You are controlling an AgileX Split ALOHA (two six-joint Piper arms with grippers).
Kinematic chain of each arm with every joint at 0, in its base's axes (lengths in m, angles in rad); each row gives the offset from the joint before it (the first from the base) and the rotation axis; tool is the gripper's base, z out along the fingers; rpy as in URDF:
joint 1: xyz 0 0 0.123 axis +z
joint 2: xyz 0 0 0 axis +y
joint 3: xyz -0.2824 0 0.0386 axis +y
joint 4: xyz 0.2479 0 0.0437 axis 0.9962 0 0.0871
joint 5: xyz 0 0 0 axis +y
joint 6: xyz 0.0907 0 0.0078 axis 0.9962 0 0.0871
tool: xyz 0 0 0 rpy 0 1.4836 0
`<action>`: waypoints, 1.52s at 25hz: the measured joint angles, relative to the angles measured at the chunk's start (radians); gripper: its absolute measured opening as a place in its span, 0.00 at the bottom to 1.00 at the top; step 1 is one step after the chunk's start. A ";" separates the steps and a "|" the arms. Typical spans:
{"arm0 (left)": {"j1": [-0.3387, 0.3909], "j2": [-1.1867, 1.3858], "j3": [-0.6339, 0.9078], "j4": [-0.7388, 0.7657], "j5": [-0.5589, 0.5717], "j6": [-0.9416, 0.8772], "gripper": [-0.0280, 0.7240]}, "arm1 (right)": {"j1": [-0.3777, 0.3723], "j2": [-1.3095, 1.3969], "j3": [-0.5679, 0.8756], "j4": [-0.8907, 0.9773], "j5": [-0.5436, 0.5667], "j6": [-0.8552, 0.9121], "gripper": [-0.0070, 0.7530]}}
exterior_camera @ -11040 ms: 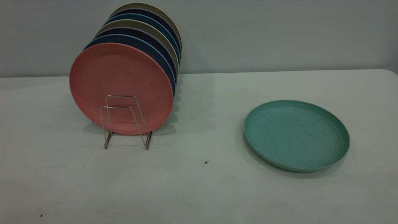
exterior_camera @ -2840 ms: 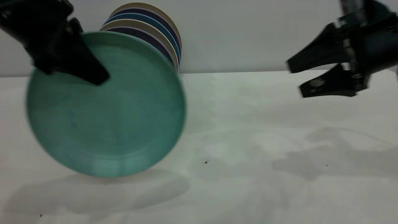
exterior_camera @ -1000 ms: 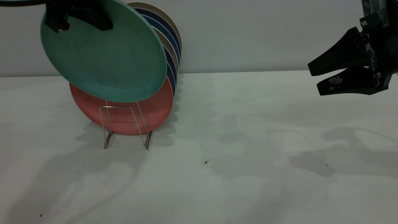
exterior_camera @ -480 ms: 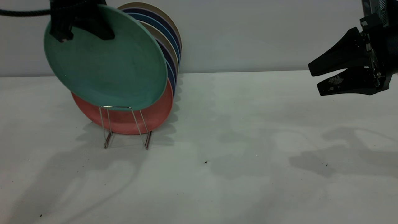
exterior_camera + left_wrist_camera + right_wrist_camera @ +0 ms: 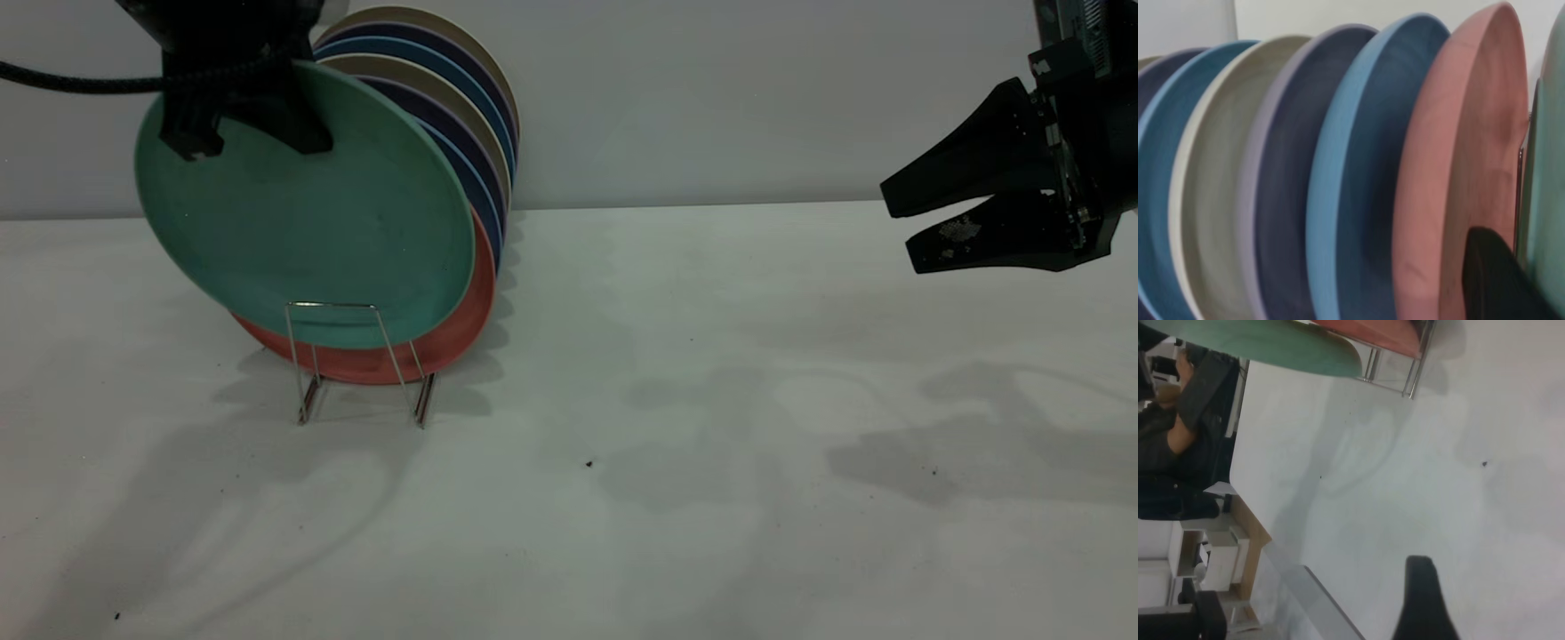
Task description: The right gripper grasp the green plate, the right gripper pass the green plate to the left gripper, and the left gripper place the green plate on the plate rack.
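Left gripper (image 5: 244,124) apparently clamps green plate (image 5: 302,222) top rim.

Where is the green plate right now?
In the exterior view, the green plate is at the left, held by the left gripper, in front of the pink plate at the plate rack.

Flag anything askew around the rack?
The round teal-green plastic plate hangs tilted, held at its upper rim by the left end effector, its lower edge behind the thin silver wire rack's front loop.
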 joint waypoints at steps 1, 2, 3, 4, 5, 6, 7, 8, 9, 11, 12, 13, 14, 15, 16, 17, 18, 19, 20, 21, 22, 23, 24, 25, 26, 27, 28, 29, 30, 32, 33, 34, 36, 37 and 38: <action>0.000 0.002 0.000 0.000 -0.001 -0.001 0.22 | 0.000 0.000 0.000 0.000 0.000 0.000 0.74; 0.000 0.007 0.000 0.001 -0.003 -0.004 0.22 | 0.000 0.000 0.000 -0.001 0.000 0.000 0.74; 0.000 0.010 0.000 0.001 -0.005 -0.008 0.22 | 0.000 0.000 0.000 -0.001 0.000 0.000 0.74; 0.000 0.012 0.000 0.002 -0.006 -0.013 0.22 | 0.000 0.000 0.000 -0.001 0.000 0.000 0.74; 0.000 0.015 0.000 0.002 -0.008 -0.019 0.22 | 0.000 0.000 0.000 -0.001 0.000 0.000 0.74; 0.000 0.015 0.000 0.002 -0.008 -0.025 0.22 | 0.000 0.000 0.000 -0.001 0.000 0.000 0.74; 0.000 0.015 0.000 0.002 -0.008 -0.030 0.22 | 0.000 0.000 0.000 -0.001 0.000 0.000 0.74; 0.000 0.015 0.000 0.003 -0.008 -0.036 0.22 | 0.000 0.000 0.000 -0.001 0.000 0.000 0.74; 0.000 0.015 0.000 0.004 -0.008 -0.043 0.22 | 0.000 0.000 0.000 -0.001 0.000 0.000 0.74; 0.000 0.015 0.000 0.004 -0.008 -0.049 0.25 | 0.000 0.000 0.000 -0.001 0.000 0.000 0.74; 0.000 0.015 0.000 0.007 -0.011 -0.051 0.27 | 0.000 0.000 0.000 -0.001 0.000 0.000 0.74; 0.000 0.015 0.000 0.007 -0.016 -0.052 0.30 | 0.000 0.000 0.000 -0.001 0.000 0.000 0.74; 0.000 0.015 0.000 0.008 -0.022 -0.052 0.34 | 0.000 0.000 0.000 -0.001 0.000 0.000 0.74; 0.000 0.015 0.000 0.009 -0.023 -0.052 0.37 | 0.000 0.000 0.000 -0.001 0.000 0.000 0.74; 0.000 0.015 0.000 0.015 -0.014 -0.052 0.41 | 0.000 0.000 0.000 -0.001 0.000 0.000 0.74; 0.000 0.014 0.000 0.022 -0.010 -0.052 0.43 | 0.000 0.000 0.000 -0.002 0.000 0.000 0.74; 0.000 0.012 0.000 0.032 -0.003 -0.052 0.46 | 0.000 0.000 0.000 -0.003 0.000 0.000 0.74; 0.000 0.008 0.000 0.042 0.005 -0.052 0.47 | 0.000 0.000 0.000 -0.004 0.000 0.000 0.74; 0.000 0.002 0.000 0.052 0.012 -0.052 0.48 | 0.000 0.000 0.000 -0.004 0.000 0.000 0.74; 0.000 -0.004 0.000 0.059 0.023 -0.052 0.49 | 0.000 0.000 0.000 -0.005 0.000 0.000 0.74; 0.000 -0.007 0.000 0.066 0.032 -0.052 0.49 | 0.000 0.000 0.000 -0.005 0.000 0.000 0.74; 0.000 -0.013 0.000 0.071 0.043 -0.053 0.49 | 0.000 0.000 0.000 -0.005 0.000 0.000 0.74; 0.000 -0.019 0.000 0.075 0.054 -0.053 0.50 | 0.000 0.000 0.000 -0.006 0.000 0.000 0.74; 0.000 -0.026 0.000 0.079 0.066 -0.054 0.50 | 0.000 0.000 0.000 -0.007 0.000 0.000 0.74; 0.000 -0.033 0.000 0.081 0.075 -0.054 0.50 | 0.000 0.000 0.000 -0.008 0.000 0.000 0.74; 0.000 -0.045 0.000 0.084 0.082 -0.054 0.50 | 0.000 0.000 0.000 -0.009 0.000 0.000 0.74; 0.000 -0.059 0.000 0.084 0.087 -0.055 0.50 | 0.000 0.000 0.000 -0.010 0.000 0.000 0.74; 0.000 -0.073 0.000 0.084 0.095 -0.057 0.50 | 0.000 0.000 0.000 -0.010 0.000 0.000 0.74; 0.000 -0.092 0.000 0.084 0.104 -0.057 0.50 | 0.000 0.000 0.000 -0.012 0.000 0.000 0.74; 0.000 -0.135 0.000 0.084 0.124 -0.070 0.50 | 0.000 0.000 0.000 -0.015 0.000 0.000 0.74; 0.000 -0.153 0.000 0.084 0.138 -0.088 0.50 | 0.000 0.000 0.000 -0.017 0.000 0.000 0.74; 0.000 -0.175 0.000 0.084 0.150 -0.123 0.50 | 0.000 0.000 0.000 -0.023 0.000 0.004 0.74; 0.000 -0.211 0.000 0.084 0.179 -0.227 0.50 | 0.002 -0.001 0.000 -0.053 0.000 0.027 0.74; 0.000 -0.226 0.000 0.085 0.195 -0.302 0.50 | 0.006 -0.005 0.000 -0.085 -0.001 0.046 0.74; 0.000 -0.239 0.000 0.085 0.207 -0.387 0.50 | 0.015 -0.013 0.000 -0.128 -0.005 0.070 0.74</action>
